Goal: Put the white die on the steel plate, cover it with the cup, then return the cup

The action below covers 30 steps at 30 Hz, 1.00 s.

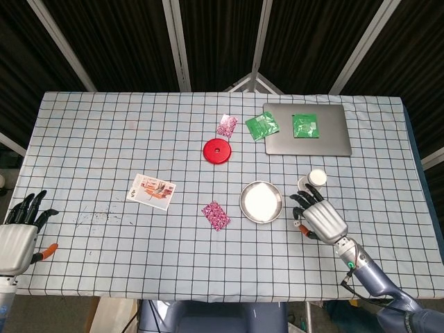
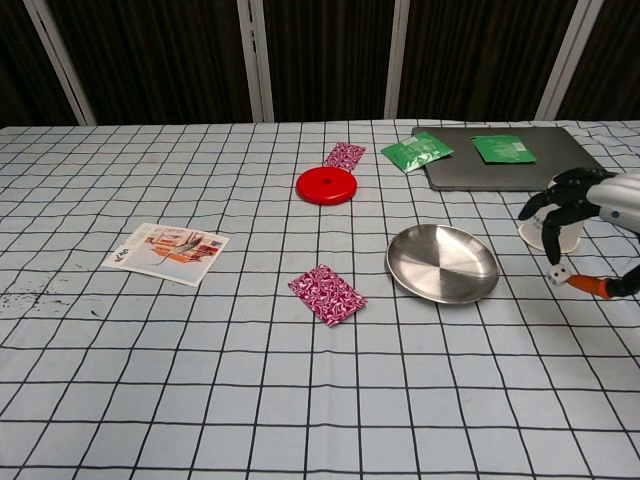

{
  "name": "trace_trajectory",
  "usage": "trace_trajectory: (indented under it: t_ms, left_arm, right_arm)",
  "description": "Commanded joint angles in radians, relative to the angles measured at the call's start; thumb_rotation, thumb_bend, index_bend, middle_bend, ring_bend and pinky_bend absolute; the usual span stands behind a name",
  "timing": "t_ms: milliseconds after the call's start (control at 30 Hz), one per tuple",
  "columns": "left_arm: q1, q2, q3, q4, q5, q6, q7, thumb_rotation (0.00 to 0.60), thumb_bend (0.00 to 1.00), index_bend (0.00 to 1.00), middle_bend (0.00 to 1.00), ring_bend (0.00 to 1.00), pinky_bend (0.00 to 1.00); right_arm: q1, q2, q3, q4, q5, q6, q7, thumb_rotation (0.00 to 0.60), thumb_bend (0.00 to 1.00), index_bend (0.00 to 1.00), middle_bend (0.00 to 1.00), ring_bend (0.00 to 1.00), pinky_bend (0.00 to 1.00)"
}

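Observation:
The small white die (image 2: 556, 277) hangs just above the cloth, pinched between a finger and the orange-tipped thumb of my right hand (image 2: 590, 200). That hand (image 1: 319, 218) is a little to the right of the round steel plate (image 2: 442, 263) (image 1: 261, 201), which has nothing on it. The white paper cup (image 1: 316, 179) stands upside down behind the hand, and the fingers partly hide the cup (image 2: 553, 232) in the chest view. My left hand (image 1: 17, 236) rests at the table's near left corner with fingers spread, holding nothing.
A red disc (image 2: 326, 184) lies behind the plate. A grey laptop (image 2: 510, 165) at the back right carries green packets (image 2: 416, 151). Pink patterned packets (image 2: 327, 294) (image 2: 345, 155) and a printed card (image 2: 167, 252) lie left of the plate.

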<state>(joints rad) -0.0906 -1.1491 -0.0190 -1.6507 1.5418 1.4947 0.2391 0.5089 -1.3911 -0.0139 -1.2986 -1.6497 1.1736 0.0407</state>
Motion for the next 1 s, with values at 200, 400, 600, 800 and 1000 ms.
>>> trace_trajectory:
  t_ms: [200,400,600,800,1000]
  left_arm:
    - [-0.004,0.01,-0.001,0.007,0.003,-0.004,-0.033,0.6,0.24,0.29,0.0,0.0,0.13]
    - [-0.004,0.018,-0.004,0.01,0.002,0.0,-0.059,0.6,0.24,0.29,0.0,0.0,0.13]
    - [-0.004,0.022,-0.009,0.016,-0.006,0.002,-0.075,0.6,0.24,0.29,0.0,0.0,0.13]
    - [0.003,0.03,-0.013,0.02,-0.014,0.013,-0.085,0.6,0.24,0.29,0.0,0.0,0.13]
    - [0.004,0.029,-0.009,0.015,-0.015,0.009,-0.072,0.6,0.24,0.3,0.0,0.0,0.13]
  right_arm:
    - [0.087,-0.002,0.088,-0.139,0.083,-0.115,-0.118,0.6,0.4,0.61,0.22,0.16,0.0]
    - [0.163,-0.09,0.141,-0.088,0.16,-0.224,-0.158,0.6,0.39,0.61,0.22,0.16,0.0]
    - [0.213,-0.178,0.167,0.012,0.214,-0.292,-0.166,0.6,0.39,0.62,0.22,0.16,0.0]
    - [0.229,-0.238,0.161,0.11,0.231,-0.317,-0.135,0.6,0.39,0.62,0.22,0.16,0.0]
    - [0.234,-0.259,0.151,0.159,0.223,-0.315,-0.107,0.6,0.39,0.62,0.22,0.16,0.0]
